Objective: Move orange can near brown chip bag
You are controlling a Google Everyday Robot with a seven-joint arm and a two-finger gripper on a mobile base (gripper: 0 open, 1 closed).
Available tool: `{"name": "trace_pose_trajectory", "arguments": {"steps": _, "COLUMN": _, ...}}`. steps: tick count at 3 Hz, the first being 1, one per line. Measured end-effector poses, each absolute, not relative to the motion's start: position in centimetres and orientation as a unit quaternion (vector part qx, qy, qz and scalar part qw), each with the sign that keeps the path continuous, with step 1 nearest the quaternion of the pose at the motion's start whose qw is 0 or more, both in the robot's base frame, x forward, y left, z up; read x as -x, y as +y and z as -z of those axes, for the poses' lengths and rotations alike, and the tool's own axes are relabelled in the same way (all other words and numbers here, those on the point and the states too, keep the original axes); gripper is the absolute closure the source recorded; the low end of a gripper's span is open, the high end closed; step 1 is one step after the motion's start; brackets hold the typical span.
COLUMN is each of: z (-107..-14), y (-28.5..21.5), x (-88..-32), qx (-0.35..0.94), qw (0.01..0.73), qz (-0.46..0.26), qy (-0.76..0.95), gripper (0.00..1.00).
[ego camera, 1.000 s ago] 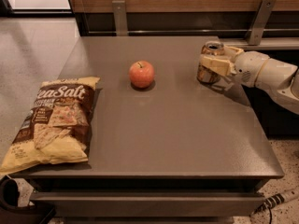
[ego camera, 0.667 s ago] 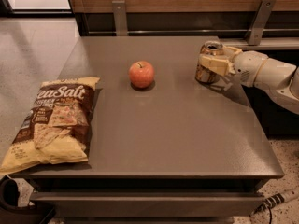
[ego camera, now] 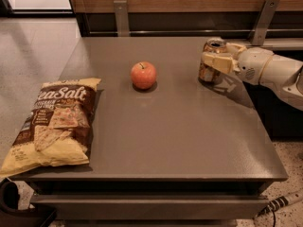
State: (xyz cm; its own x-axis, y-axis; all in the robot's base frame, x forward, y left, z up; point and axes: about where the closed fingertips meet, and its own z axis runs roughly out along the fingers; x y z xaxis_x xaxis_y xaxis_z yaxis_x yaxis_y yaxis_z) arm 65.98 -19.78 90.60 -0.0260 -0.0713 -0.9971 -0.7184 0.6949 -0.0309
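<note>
The orange can (ego camera: 209, 70) stands at the right rear of the grey table (ego camera: 180, 141), upright or nearly so. My gripper (ego camera: 217, 56) reaches in from the right and is shut on the can, with one pale finger (ego camera: 215, 61) across its front and the other behind its top. The brown chip bag (ego camera: 54, 124) lies flat at the table's front left corner, far from the can. I cannot tell whether the can rests on the table or is just off it.
A red-orange apple (ego camera: 143, 74) sits at mid-table between the can and the bag. Two metal brackets (ego camera: 120, 15) rise behind the table's back edge against a wood panel. A cable (ego camera: 279, 203) lies on the floor at lower right.
My gripper and the can have shifted very slightly left and up. The apple and the chip bag have not moved.
</note>
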Motion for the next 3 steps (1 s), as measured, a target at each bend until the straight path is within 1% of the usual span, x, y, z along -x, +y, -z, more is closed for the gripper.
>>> {"name": "trace_pose_trajectory", "arguments": {"steps": 1, "z": -92.8, "y": -19.6, "x": -64.0, "qx": 0.289, "qw": 0.631, "qz": -0.253, "qy": 0.674, "gripper": 1.0}}
{"name": "trace_pose_trajectory", "arguments": {"steps": 2, "z": -94.8, "y": -17.9, "x": -59.2, "qx": 0.289, "qw": 0.624, "qz": -0.245, "qy": 0.683, "gripper": 1.0}}
{"name": "trace_pose_trajectory", "arguments": {"steps": 3, "z": -96.0, "y": -12.7, "x": -52.4, "qx": 0.306, "qw": 0.618, "qz": -0.25, "qy": 0.68, "gripper": 1.0}}
